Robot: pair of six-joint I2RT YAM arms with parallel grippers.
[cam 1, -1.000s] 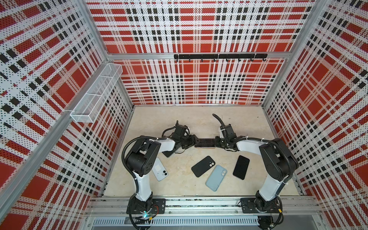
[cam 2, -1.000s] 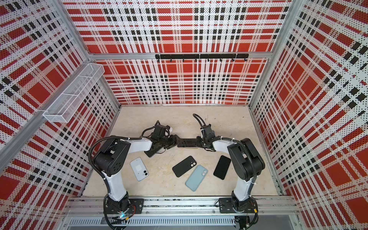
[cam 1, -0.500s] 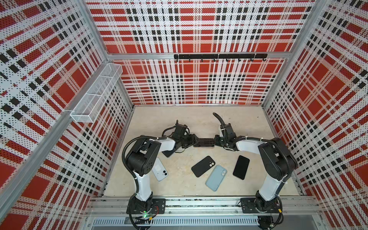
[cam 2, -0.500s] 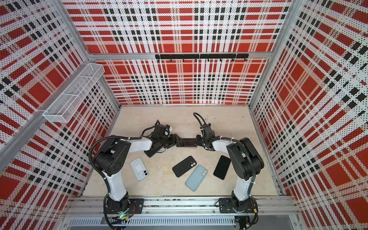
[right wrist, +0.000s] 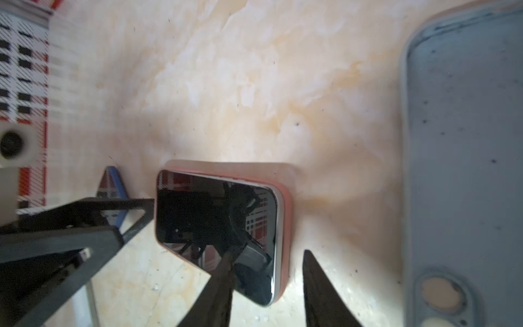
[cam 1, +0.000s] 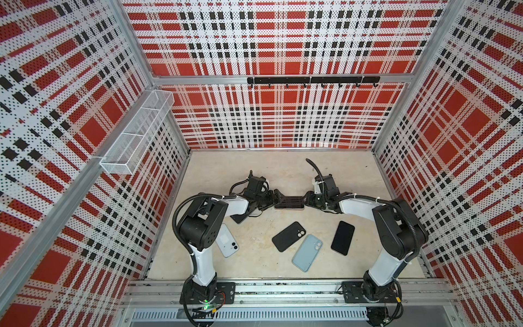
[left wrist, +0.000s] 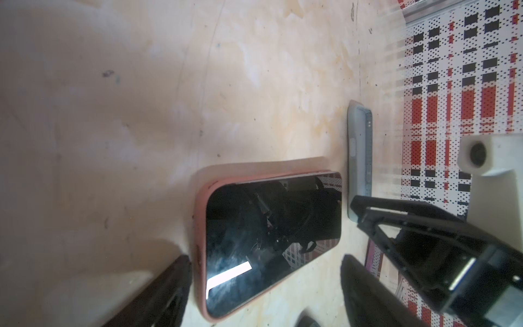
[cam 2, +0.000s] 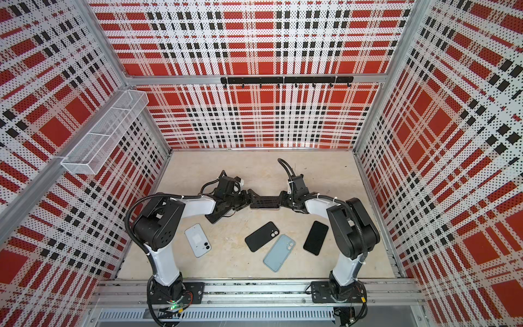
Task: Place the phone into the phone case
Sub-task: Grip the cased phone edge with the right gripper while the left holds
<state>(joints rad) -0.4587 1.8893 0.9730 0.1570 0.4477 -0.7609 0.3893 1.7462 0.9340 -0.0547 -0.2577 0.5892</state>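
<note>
**A:** How far along is it?

**B:** Nearly done, I'd say. The phone [left wrist: 271,232] lies screen up inside the pink case [left wrist: 200,226], flat on the table [left wrist: 141,99]. In both top views it sits between the two arms.

**A:** Start on the left, then.

**B:** The left gripper [left wrist: 265,259] is spread wide across one end of the phone. One of its fingers [left wrist: 169,288] is just beside the case's rim and the other stands clear, so nothing is held. At that end the rim wraps the glass.

**A:** And on the right?

**B:** The right gripper [right wrist: 266,253] is partly spread and straddles a short edge. One finger is over the screen and the other is outside the case. It clamps nothing, but I can't tell whether the inner finger touches the glass.

**A:** What's left?

**B:** A pale strip of the phone's side shows above the pink rim along that edge, so it may need pressing home. The blue case [cam 1: 307,252] lies apart, nearer the arm bases.
</note>
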